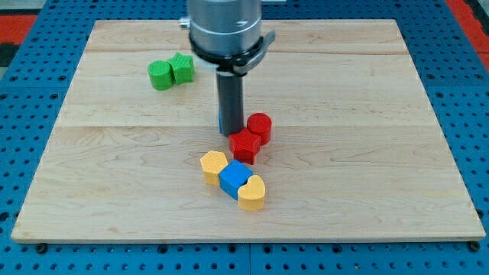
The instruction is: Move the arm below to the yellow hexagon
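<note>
The yellow hexagon [213,166] lies below the board's middle, touching a blue cube [234,179], which touches a yellow heart-shaped block [251,192]; the three form a diagonal row. My tip [231,134] is the lower end of the dark rod, which comes down from the grey arm body at the view's top. The tip stands above and slightly right of the yellow hexagon, just left of a red star-shaped block [245,145]. A sliver of another blue block [219,120] shows behind the rod, mostly hidden.
A red cylinder [259,126] touches the red star's upper right. A green cylinder [160,75] and a green star-shaped block [182,68] sit together at the upper left. The wooden board [382,153] lies on a blue pegboard surface.
</note>
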Controlling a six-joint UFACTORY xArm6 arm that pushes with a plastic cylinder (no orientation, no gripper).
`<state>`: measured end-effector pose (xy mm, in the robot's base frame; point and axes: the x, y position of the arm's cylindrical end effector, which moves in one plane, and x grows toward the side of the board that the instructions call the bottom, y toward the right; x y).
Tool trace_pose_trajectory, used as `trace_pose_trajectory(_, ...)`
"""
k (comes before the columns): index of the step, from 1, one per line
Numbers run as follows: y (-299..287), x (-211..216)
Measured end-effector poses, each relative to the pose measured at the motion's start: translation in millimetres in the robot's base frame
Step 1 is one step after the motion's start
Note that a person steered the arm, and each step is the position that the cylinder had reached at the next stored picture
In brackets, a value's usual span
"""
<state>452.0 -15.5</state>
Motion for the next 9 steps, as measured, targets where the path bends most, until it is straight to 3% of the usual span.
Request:
trace_pose_trajectory(1,-8.5,-9.4)
trace_pose_trajectory(2,-66.0,-9.6)
trace_pose_trajectory(3,-62.6,-2.7)
trace_pose_trajectory(4,-121.8,38.3)
trace_pose_trajectory(5,-110.2,86.2)
trace_pose_trajectory(6,-57.3,102.0)
trace_pose_trajectory(8,0.0,102.0)
trace_pose_trajectory(9,-0.8,102.0)
